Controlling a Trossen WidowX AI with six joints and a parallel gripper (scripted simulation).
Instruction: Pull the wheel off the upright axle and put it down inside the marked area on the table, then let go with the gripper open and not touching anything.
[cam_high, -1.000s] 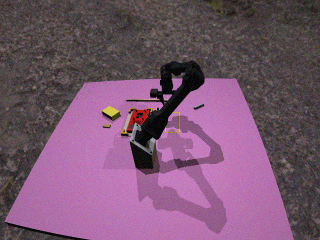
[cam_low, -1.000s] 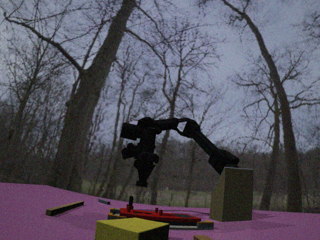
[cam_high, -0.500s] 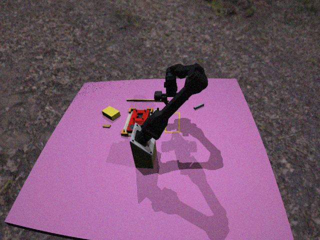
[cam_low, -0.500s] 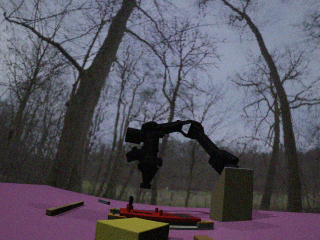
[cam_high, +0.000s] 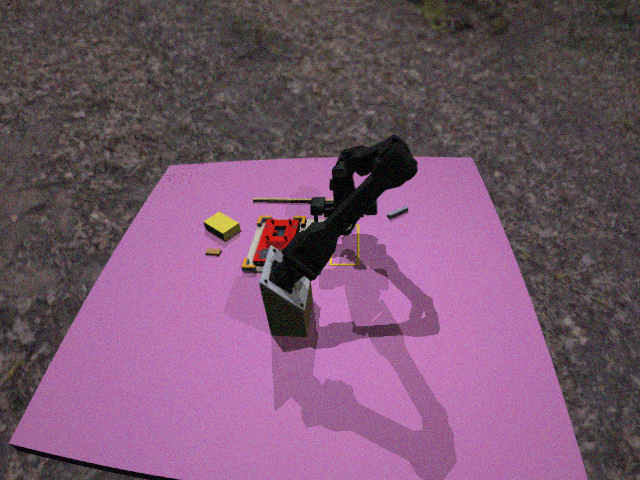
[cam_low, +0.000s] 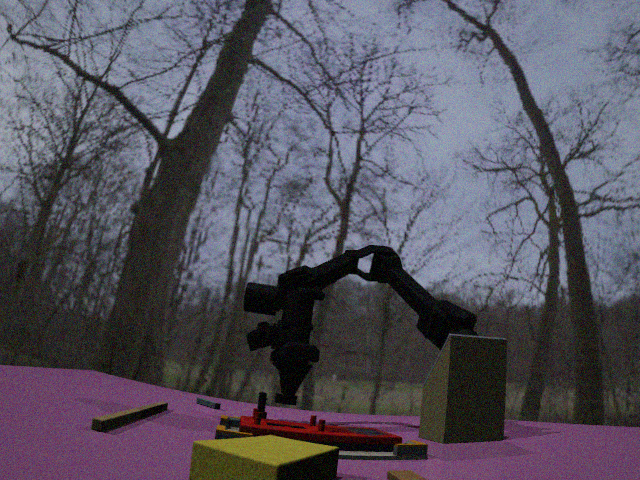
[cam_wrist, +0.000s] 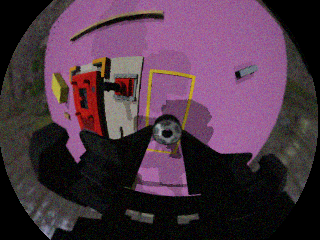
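We see a big pink worktop (cam_high: 155, 361) lying on rough grey ground, with bare trees behind it in the side view. On the worktop stands a grey block (cam_high: 286, 304), and the black arm (cam_high: 336, 217) grows out of the top of it. The arm goes up, bends at a high elbow, and then points back down. Next to the block lies a flat red board (cam_high: 276, 235) with orange corners, and a short dark axle (cam_low: 261, 401) stands up from its far end. Just beside the board, on the side away from the yellow box, is a yellow square (cam_wrist: 171, 103) drawn on the worktop. A yellow box (cam_high: 221, 225) sits on the worktop on the other side of the board, well apart from it, with a tiny brown chip (cam_high: 212, 251) close by. A long thin stick (cam_high: 281, 199) lies past the board, and a small grey bar (cam_high: 397, 212) lies far off to the other side. The jaws hang in the air, up above the worktop and a little to the side of the axle. They are clamped on a small round wheel (cam_wrist: 166, 130), which we see best from the wrist. From there the wheel sits over the near edge of the yellow square, but it is up in the air and touches nothing below.
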